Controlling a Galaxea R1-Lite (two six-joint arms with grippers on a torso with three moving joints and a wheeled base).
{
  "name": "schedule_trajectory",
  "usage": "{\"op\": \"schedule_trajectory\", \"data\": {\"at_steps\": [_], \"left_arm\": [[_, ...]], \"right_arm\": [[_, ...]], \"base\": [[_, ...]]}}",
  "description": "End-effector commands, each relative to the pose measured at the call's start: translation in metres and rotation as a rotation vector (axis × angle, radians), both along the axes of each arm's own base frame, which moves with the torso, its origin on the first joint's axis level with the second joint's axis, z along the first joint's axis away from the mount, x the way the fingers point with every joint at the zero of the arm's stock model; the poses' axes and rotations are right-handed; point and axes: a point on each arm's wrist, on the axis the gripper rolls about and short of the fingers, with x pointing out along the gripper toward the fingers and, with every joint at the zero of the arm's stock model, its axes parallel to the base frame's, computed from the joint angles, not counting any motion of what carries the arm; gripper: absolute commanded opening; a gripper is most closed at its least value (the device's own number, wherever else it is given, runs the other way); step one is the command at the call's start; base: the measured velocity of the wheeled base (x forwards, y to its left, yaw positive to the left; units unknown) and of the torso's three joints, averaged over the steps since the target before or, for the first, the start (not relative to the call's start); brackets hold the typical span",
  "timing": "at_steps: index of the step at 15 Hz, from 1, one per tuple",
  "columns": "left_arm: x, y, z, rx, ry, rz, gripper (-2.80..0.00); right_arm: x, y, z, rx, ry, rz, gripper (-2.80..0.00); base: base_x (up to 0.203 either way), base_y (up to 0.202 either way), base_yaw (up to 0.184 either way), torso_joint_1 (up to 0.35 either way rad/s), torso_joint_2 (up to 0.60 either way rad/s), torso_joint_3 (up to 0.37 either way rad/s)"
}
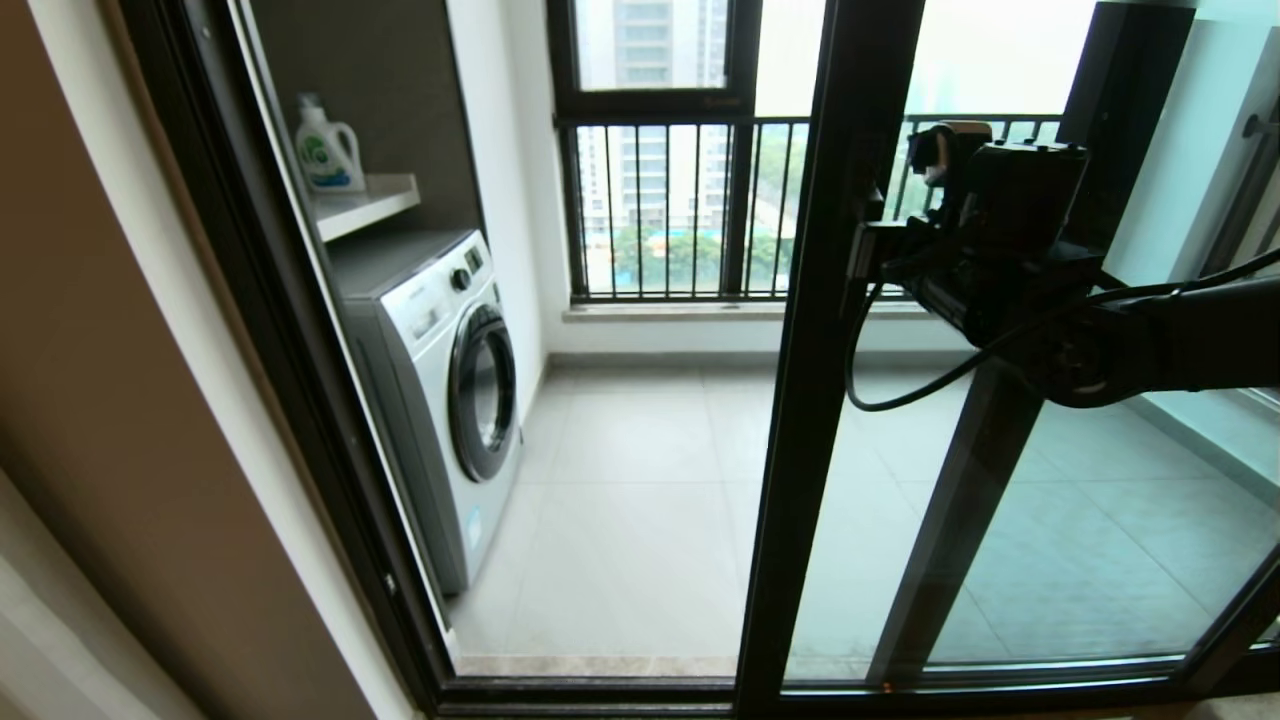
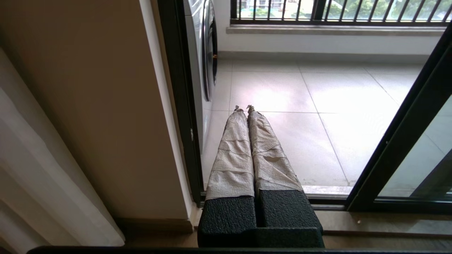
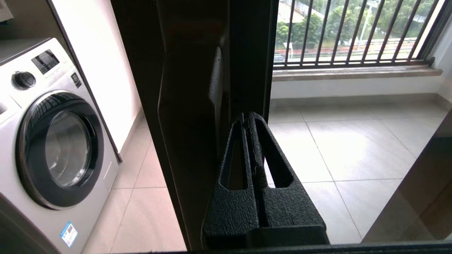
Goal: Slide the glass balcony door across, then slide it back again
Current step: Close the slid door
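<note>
Door (image 1: 800, 420) standing partway across the opening, gap at left by the washing machine (image 1: 440, 390). Right gripper (image 3: 249, 118) is pressing closed fingers, holding nothing, against the upright beside the latch (image 3: 215, 91). Best pushing sideways, level with the track. Left gripper (image 2: 244, 108) is idling low, closed, empty.

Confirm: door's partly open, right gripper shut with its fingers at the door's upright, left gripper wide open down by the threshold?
One thing is off: the left gripper is shut, not wide open. The left wrist view shows its wrapped fingers pressed together, low by the threshold. The rest holds: the glass balcony door stands partly open, and the right gripper is shut with its tips at the door's upright.
</note>
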Motion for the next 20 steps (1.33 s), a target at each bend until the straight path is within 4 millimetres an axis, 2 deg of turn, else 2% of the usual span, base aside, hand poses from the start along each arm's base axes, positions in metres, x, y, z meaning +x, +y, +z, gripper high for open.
{"op": "schedule_trajectory", "data": {"at_steps": [1, 7, 9, 16, 20], "left_arm": [[0.0, 0.0, 0.0, 0.0, 0.001, 0.0, -2.8], [0.0, 0.0, 0.0, 0.001, 0.003, 0.0, -2.8], [0.0, 0.0, 0.0, 0.002, 0.001, 0.0, -2.8], [0.0, 0.0, 0.0, 0.003, 0.003, -0.002, -2.8], [0.0, 0.0, 0.0, 0.003, 0.003, -0.002, -2.8]], "right_arm": [[0.003, 0.016, -0.01, -0.007, 0.021, 0.028, -2.8], [0.008, 0.063, -0.015, 0.012, -0.016, 0.068, -2.8], [0.009, 0.074, -0.014, 0.018, -0.028, 0.088, -2.8], [0.0, 0.113, -0.03, 0.005, -0.002, 0.161, -2.8], [-0.003, 0.116, -0.026, 0.015, -0.013, 0.139, -2.8]], "base": [[0.0, 0.0, 0.0, 0.0, 0.0, 0.0], [0.0, 0.0, 0.0, 0.0, 0.0, 0.0], [0.0, 0.0, 0.0, 0.0, 0.0, 0.0], [0.0, 0.0, 0.0, 0.0, 0.0, 0.0], [0.0, 0.0, 0.0, 0.0, 0.0, 0.0]]}}
